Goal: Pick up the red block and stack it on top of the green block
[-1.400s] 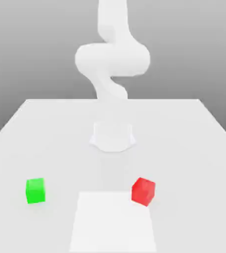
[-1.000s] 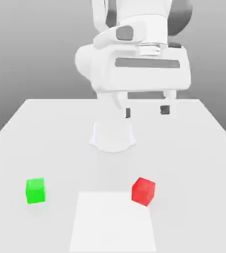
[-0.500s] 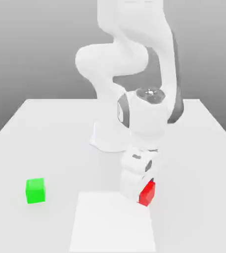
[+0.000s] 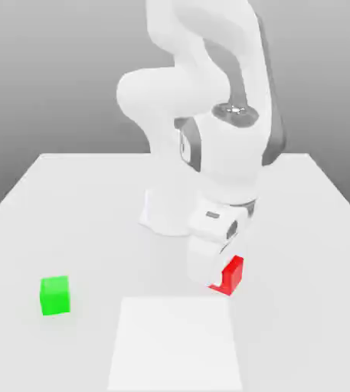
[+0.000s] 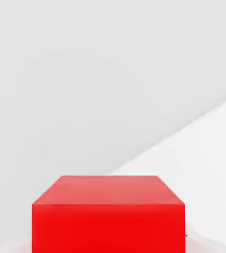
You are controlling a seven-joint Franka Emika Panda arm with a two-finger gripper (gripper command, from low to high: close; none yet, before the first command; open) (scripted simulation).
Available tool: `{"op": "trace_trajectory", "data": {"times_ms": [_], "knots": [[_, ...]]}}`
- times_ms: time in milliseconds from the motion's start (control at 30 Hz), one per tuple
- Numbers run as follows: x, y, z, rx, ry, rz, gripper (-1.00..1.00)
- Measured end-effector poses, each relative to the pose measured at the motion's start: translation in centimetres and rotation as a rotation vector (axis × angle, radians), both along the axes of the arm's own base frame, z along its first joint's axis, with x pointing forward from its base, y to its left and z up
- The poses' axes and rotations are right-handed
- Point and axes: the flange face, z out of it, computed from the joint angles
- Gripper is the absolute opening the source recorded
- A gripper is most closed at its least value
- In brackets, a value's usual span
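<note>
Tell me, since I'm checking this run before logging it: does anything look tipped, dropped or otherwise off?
Nothing stands out. The gripper is shut on the red block, which sits square in the hand view. The green block rests flat on the table, apart from it.

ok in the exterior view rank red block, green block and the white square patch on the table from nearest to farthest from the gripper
1. red block: at the gripper, held in it.
2. white square patch: just below the gripper in the picture, toward the front edge.
3. green block: far off on the exterior view's left.
</note>
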Motion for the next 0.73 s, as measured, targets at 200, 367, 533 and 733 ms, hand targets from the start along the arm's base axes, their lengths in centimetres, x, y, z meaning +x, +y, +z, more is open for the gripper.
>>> {"op": "trace_trajectory", "data": {"times_ms": [200, 367, 533, 733], "knots": [[1.2, -13.5, 1.8, 0.001, -0.002, -0.265, -1.0], [-2.4, -25.4, 3.1, 0.001, 0.001, -0.496, -1.0], [-3.1, -27.4, -0.4, 0.005, -0.001, -0.534, -1.0], [-3.4, -27.5, -3.0, 0.003, 0.001, -0.539, 1.0]]}}
